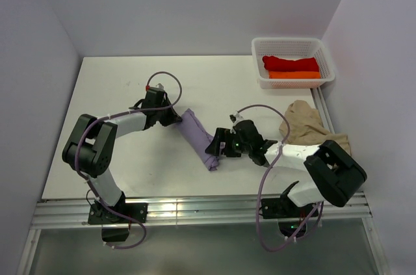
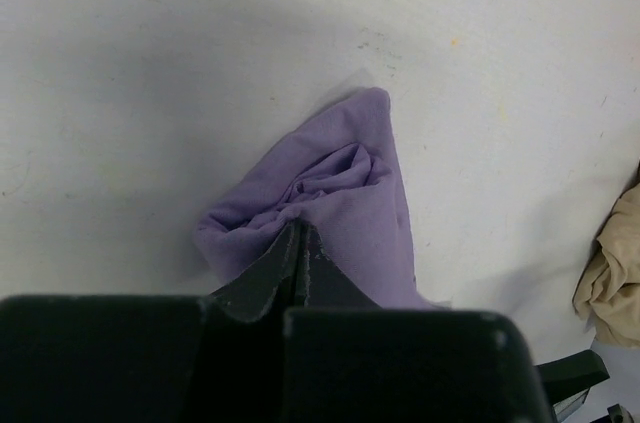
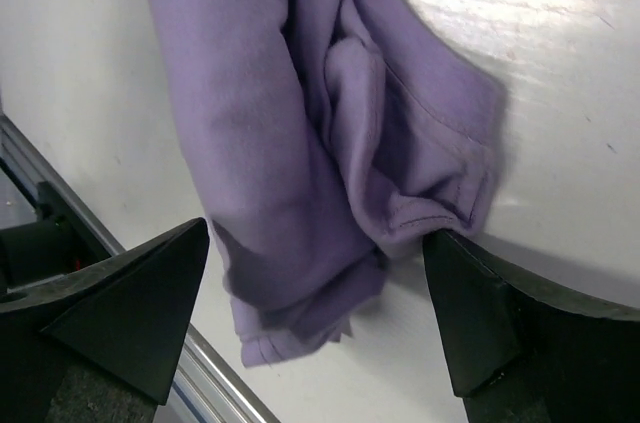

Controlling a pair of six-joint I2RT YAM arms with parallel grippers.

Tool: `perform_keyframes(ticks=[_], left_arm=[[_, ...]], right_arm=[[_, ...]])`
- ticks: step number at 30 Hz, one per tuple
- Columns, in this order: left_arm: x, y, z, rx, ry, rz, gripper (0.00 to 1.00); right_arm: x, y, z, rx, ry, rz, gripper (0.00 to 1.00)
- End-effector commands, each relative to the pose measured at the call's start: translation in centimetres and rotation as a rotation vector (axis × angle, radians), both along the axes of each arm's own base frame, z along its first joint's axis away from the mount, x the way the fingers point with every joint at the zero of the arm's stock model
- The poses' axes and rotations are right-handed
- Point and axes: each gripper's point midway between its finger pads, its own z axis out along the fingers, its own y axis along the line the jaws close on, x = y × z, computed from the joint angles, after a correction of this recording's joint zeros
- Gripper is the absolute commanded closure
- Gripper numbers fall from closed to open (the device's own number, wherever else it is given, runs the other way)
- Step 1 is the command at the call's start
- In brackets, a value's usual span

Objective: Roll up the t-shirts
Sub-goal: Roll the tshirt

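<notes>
The lavender t-shirt [image 1: 199, 137] lies rolled into a long bundle in the middle of the table. My left gripper [image 1: 174, 117] is at its far end, its jaws pressed shut, with the cloth [image 2: 340, 193] bunched against the tips. My right gripper [image 1: 214, 146] is at the near end with jaws wide open on either side of the roll [image 3: 300, 143], one fingertip [image 3: 455, 273] touching the cloth edge. The beige t-shirt [image 1: 305, 125] lies crumpled at the right. The red t-shirt [image 1: 290, 64] and orange t-shirt [image 1: 294, 75] lie rolled in the basket.
The white mesh basket [image 1: 258, 64] stands at the far right corner. The table's near edge with a metal rail [image 1: 195, 210] runs just below the right gripper. White walls close in the left, back and right sides.
</notes>
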Motion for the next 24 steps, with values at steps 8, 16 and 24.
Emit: perform_keyframes(ticks=[8,16,24], left_arm=[[-0.4,0.2,0.1,0.035,0.03,-0.005,1.0],[-0.6,0.2,1.7,0.041,-0.004,-0.042,0.98],[0.4,1.6,5.9,-0.086,-0.115,-0.158,0.5]], right_arm=[[0.4,-0.1,-2.8,-0.009,0.056,-0.054,0.46],[2.5,-1.9,-2.5,-0.092,0.082,-0.058,1.0],[3.7,-3.8,-2.1,-0.241,0.08,-0.005,1.0]])
